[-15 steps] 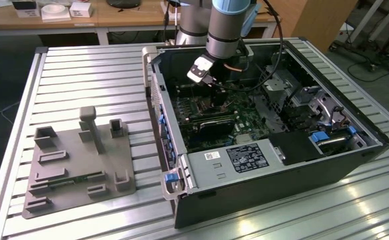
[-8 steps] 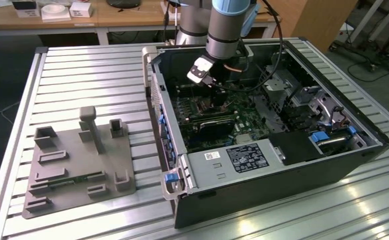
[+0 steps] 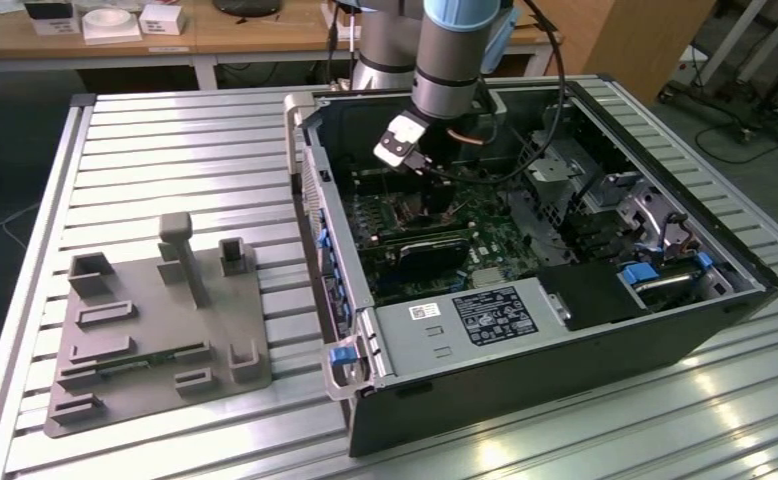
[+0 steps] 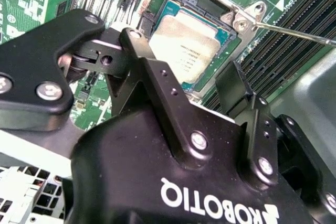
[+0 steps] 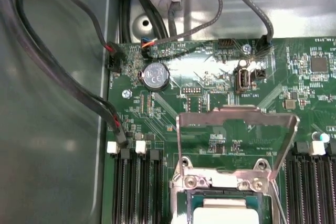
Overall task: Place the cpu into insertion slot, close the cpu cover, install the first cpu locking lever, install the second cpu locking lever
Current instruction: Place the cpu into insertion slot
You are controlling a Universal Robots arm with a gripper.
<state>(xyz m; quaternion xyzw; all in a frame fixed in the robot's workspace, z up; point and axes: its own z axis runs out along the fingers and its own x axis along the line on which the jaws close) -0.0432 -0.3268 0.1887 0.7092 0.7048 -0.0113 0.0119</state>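
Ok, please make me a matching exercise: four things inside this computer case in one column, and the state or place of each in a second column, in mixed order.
Things
1. small square chip with silver-grey metal top
2. thin silvery metal frame cover
3. round silver coin battery
4. black end effector

States or places
A. open, gripping nothing
B. standing raised, not closed
C. lying in the square socket
D. on the green circuit board, apart from the socket

Pairs: 1-C, 2-B, 3-D, 4-A

exterior view: high, far, whole case | both wrist views: close, downward, share insertion slot
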